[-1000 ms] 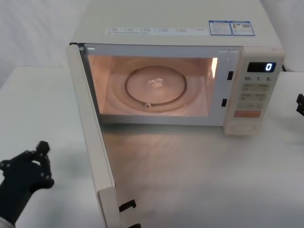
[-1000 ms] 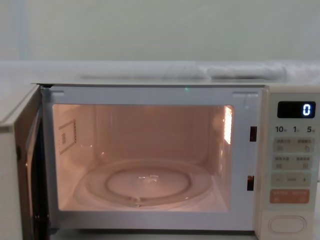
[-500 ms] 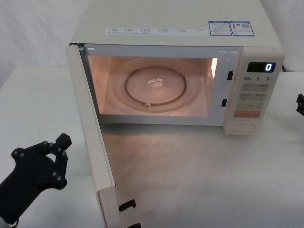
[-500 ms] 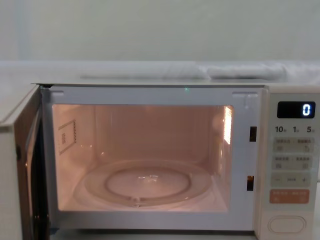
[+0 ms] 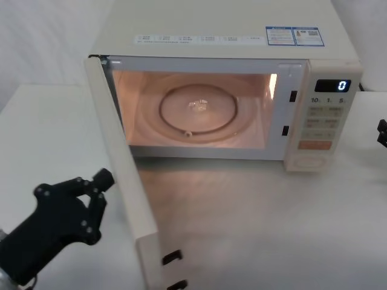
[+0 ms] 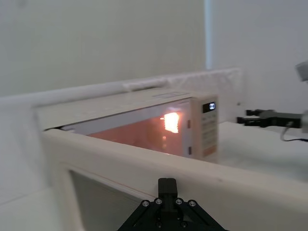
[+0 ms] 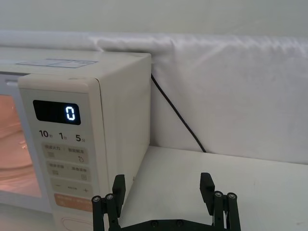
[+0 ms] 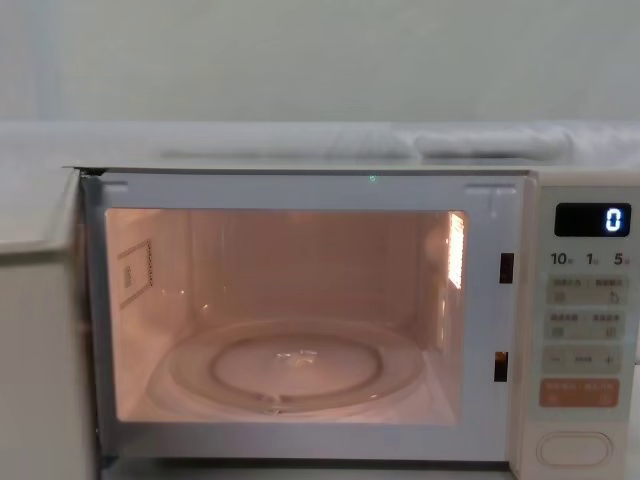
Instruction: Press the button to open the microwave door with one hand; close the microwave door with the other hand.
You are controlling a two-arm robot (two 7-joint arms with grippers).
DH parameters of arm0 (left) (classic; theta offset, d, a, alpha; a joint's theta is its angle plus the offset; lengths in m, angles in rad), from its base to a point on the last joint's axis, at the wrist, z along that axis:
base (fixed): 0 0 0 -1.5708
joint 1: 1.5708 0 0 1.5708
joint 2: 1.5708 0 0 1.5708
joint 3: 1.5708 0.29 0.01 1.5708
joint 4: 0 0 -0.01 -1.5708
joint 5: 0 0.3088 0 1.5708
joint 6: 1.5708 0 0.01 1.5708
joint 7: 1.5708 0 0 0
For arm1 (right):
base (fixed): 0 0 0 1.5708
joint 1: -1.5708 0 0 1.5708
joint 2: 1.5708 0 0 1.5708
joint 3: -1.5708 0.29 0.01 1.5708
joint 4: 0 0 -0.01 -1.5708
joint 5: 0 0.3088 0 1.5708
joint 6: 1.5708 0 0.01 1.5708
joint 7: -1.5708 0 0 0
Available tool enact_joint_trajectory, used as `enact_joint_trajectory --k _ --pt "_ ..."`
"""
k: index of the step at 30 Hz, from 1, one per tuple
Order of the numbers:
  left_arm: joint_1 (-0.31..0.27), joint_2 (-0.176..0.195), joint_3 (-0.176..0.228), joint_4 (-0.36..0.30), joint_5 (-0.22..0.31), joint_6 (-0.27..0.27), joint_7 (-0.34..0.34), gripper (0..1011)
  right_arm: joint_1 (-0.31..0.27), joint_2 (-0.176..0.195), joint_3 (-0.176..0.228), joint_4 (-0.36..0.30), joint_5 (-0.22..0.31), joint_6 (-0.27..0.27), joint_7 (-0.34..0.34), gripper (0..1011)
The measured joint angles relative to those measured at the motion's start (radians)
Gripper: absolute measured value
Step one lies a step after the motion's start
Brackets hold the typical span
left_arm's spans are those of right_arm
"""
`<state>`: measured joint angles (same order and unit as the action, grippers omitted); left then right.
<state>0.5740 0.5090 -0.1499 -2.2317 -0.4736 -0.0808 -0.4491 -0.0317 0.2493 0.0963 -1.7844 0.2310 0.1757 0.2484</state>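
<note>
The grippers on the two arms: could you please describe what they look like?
The left gripper is matte black plastic or metal, with angular linked fingers studded with small round screw heads and a rounded black tip. The right gripper matches: two flat black fingers on a black bracket with silver-rimmed screws. A black cable is visible behind each, but no markings are visible on either.

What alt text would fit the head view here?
The left end effector is at the outer face of the open microwave door, which stands swung out from the lit cavity with its glass turntable. The button sits low on the control strip.
</note>
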Motion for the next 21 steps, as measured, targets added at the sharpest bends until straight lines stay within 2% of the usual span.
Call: enact_joint_trajectory --k 5,6,8,18,19,21 --pt "-0.034 0.018 0.039 0.021 -0.027 0.017 -0.017 0 0.000 0.000 0.000 0.000 0.000 0.000 0.000 1002" --pt "-0.063 0.027 0.067 0.035 -0.039 0.025 -0.026 0 0.000 0.000 0.000 0.000 0.000 0.000 0.000 1002" --pt "-0.072 0.030 0.075 0.039 -0.041 0.027 -0.029 0 0.000 0.000 0.000 0.000 0.000 0.000 0.000 1002" --pt "-0.255 0.061 0.208 0.109 -0.054 0.066 -0.052 0 0.000 0.000 0.000 0.000 0.000 0.000 0.000 1002" --pt "-0.255 0.061 0.208 0.109 -0.054 0.066 -0.052 0 0.000 0.000 0.000 0.000 0.000 0.000 0.000 1002" --pt "-0.305 0.064 0.245 0.132 -0.050 0.080 -0.056 0 0.000 0.000 0.000 0.000 0.000 0.000 0.000 1002"
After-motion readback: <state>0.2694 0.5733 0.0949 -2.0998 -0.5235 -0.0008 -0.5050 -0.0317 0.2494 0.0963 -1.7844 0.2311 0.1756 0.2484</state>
